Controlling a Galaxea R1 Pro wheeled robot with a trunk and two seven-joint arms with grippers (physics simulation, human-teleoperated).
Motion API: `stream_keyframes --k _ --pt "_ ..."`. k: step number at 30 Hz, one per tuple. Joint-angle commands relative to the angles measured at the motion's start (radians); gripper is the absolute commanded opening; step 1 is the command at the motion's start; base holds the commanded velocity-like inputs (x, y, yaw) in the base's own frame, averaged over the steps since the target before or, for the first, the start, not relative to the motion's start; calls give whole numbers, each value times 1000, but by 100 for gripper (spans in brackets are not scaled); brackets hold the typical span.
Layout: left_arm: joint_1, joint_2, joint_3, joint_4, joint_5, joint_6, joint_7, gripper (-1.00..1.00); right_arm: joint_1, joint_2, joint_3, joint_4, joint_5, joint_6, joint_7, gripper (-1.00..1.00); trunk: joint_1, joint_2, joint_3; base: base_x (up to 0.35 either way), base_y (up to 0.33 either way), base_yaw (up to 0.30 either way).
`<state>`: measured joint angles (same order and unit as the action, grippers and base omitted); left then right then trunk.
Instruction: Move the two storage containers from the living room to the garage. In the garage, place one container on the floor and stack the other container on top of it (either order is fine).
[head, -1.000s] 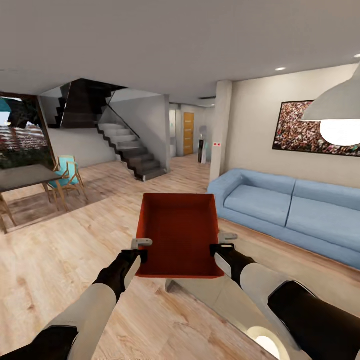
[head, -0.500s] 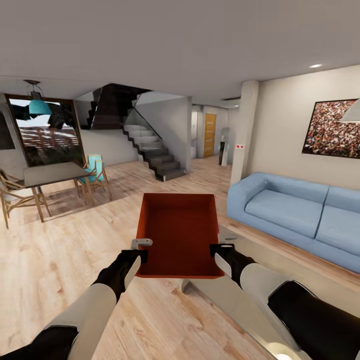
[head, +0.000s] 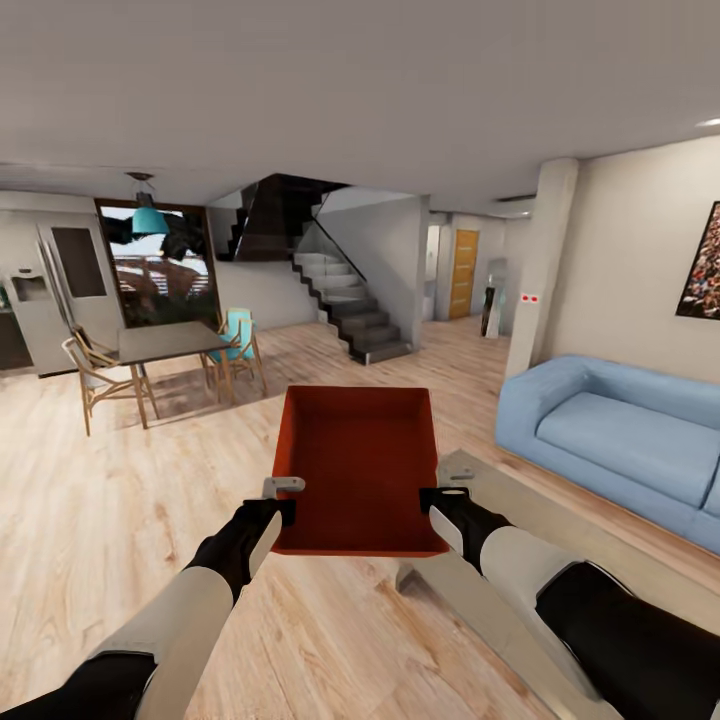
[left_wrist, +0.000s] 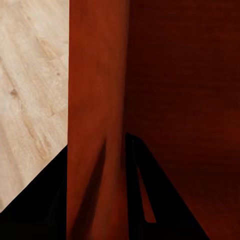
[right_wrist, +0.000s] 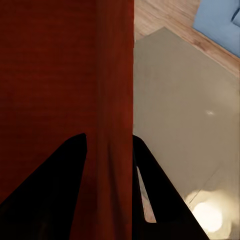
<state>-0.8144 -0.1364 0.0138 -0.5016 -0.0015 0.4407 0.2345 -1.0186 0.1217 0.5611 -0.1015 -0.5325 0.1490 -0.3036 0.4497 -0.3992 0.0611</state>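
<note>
Staircase (head: 345, 305): dark treads, standing at the room's far side. Dining table (head: 168, 343): sitting left of the staircase, wooden chairs (head: 92, 372) flanking it, a teal chair (head: 238, 340) sitting behind. Teal pendant lamp (head: 150, 218): hanging above the table. Fridge (head: 45, 295): standing further left. Orange door (head: 464, 273): showing right of the staircase. White column (head: 541, 262): rising right of the door. Wall picture (head: 702, 265): hanging far right.
</note>
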Motion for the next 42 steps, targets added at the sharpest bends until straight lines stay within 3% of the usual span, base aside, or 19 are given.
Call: stream_keyframes --k 1,42 --pt "0 -1 0 2 8 6 6 -100 0 -1 79 -3 30 -35 -94 -100 0 -1 0 0 0 287" --pt "0 0 0 0 8 6 8 -100 0 -1 79 -3 29 -35 -94 -100 0 -1 21 0 0 287"
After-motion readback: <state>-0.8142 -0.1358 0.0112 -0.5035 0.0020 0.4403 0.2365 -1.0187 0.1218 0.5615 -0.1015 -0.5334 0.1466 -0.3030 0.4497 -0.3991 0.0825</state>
